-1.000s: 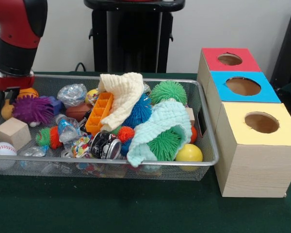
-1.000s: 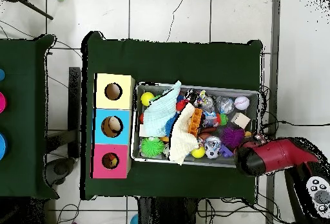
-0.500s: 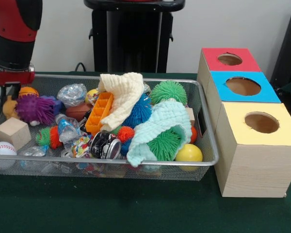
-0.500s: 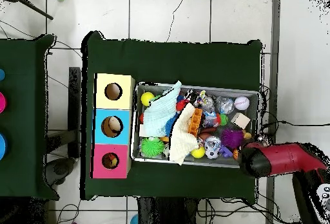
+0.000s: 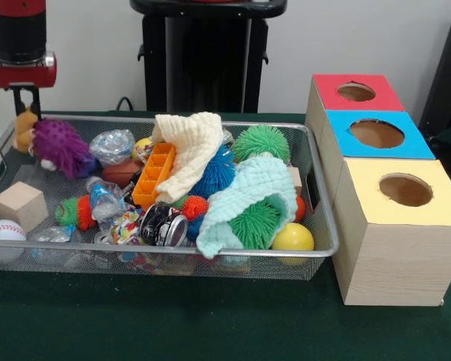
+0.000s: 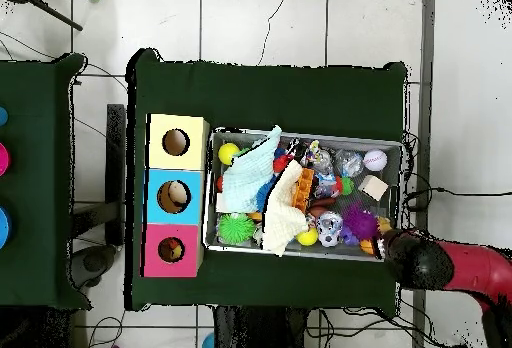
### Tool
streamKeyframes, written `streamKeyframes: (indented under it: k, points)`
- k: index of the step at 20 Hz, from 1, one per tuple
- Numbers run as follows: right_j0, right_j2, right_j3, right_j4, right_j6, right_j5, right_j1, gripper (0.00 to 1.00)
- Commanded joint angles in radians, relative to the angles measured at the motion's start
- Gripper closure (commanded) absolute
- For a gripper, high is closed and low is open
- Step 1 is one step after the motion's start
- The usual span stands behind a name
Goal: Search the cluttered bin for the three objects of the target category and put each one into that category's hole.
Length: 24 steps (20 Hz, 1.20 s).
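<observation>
My gripper (image 5: 25, 105) hangs over the far left corner of the wire bin (image 5: 173, 253). It is shut on a purple spiky toy (image 5: 58, 145) with a tan part (image 5: 22, 125) right under the fingers, and the toy is lifted off the pile. In the overhead view the red arm (image 6: 455, 267) covers the gripper, and the purple toy (image 6: 362, 225) shows at the bin's lower right corner. Three boxes with holes stand beside the bin: red (image 5: 357, 92), blue (image 5: 376, 134) and yellow (image 5: 406, 190).
The bin holds a cream cloth (image 5: 189, 147), a mint cloth (image 5: 252, 192), green spiky balls (image 5: 261, 141), an orange tray (image 5: 153, 174), a wooden cube (image 5: 19, 205), a baseball (image 5: 3, 233) and a yellow ball (image 5: 292, 238). The black pedestal (image 5: 207, 53) stands behind.
The gripper has risen and shifted toward the bin's far left corner, lifting the purple spiky toy and its tan part up off the pile.
</observation>
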Motion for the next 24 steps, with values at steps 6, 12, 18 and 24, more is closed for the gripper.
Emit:
streamKeyframes:
  k: [6,12,18,24]
  points:
    - [-0.034,0.188,0.113,0.229,-0.215,0.259,-0.089,1.0]
    - [-0.051,0.226,0.181,0.321,-0.113,0.233,-0.116,1.0]
    - [-0.029,0.248,0.274,0.415,0.011,0.144,-0.144,1.0]
    - [-0.002,0.248,0.336,0.475,0.089,0.062,-0.164,1.0]
